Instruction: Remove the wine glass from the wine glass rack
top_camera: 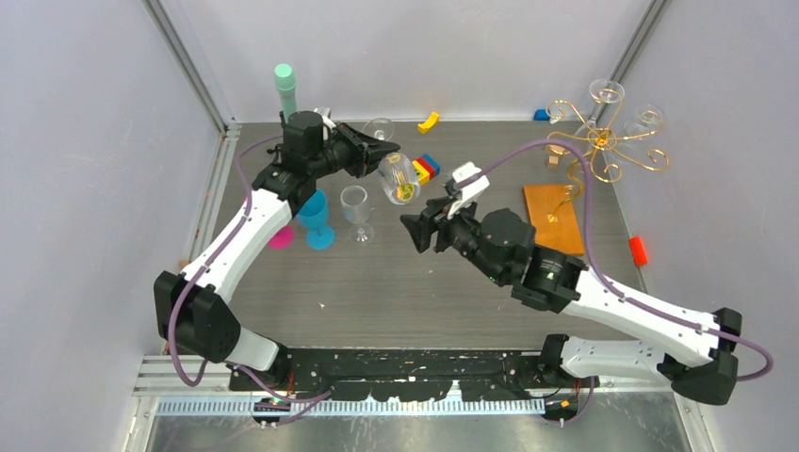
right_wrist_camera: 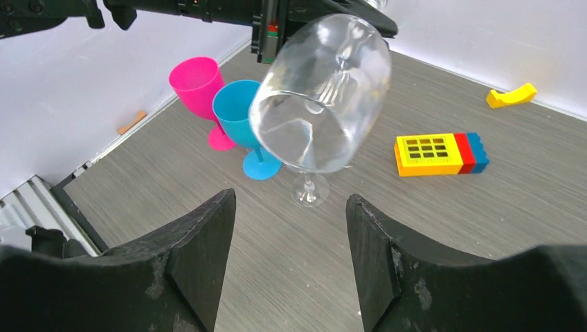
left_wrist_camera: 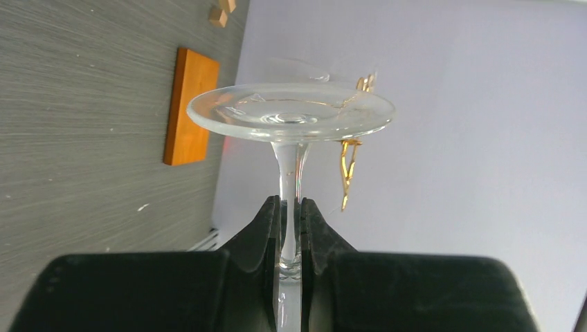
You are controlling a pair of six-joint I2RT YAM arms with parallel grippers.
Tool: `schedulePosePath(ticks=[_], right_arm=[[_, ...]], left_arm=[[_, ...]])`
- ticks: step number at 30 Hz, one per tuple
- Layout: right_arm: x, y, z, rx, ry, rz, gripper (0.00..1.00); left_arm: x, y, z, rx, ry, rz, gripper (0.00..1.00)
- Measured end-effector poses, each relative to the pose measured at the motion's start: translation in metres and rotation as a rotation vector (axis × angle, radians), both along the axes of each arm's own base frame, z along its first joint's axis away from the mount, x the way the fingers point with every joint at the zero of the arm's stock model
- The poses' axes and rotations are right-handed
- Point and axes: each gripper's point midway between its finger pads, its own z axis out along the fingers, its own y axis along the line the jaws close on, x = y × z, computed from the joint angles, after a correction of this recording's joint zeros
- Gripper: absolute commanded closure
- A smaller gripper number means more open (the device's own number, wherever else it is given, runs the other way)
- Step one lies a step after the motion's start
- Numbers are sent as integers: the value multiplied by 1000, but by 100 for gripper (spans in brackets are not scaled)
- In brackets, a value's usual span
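Observation:
My left gripper [top_camera: 388, 156] is shut on the stem of a clear wine glass [top_camera: 400, 179] and holds it tilted in the air over the middle of the table. In the left wrist view the fingers [left_wrist_camera: 273, 221] pinch the stem under the glass's round foot [left_wrist_camera: 291, 111]. The glass's bowl [right_wrist_camera: 322, 97] hangs in front of my right gripper [right_wrist_camera: 291, 207], which is open and empty just right of the glass [top_camera: 415, 233]. The gold wire rack [top_camera: 603, 141] on its orange-brown base [top_camera: 553, 217] stands at the back right, with two glasses [top_camera: 607, 91] still hanging on it.
A clear glass [top_camera: 355, 209], a blue goblet [top_camera: 317, 218] and a pink goblet [top_camera: 280, 235] stand below the left arm. A green cylinder [top_camera: 285, 85], coloured bricks [top_camera: 426, 168], a yellow piece [top_camera: 429, 121] and a red piece [top_camera: 639, 250] lie around.

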Motion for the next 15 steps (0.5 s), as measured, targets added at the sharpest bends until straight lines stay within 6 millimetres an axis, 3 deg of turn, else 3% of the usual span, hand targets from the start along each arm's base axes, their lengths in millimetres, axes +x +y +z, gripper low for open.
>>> schedulePosePath(ticks=[7,15], right_arm=[[12,23,4,46,-51,-103,46],[26,15,20,157,-61,-239,49]], left_arm=[[-7,10,4,-82,50,80,100],[-8,13,12,-144,64,110,100]])
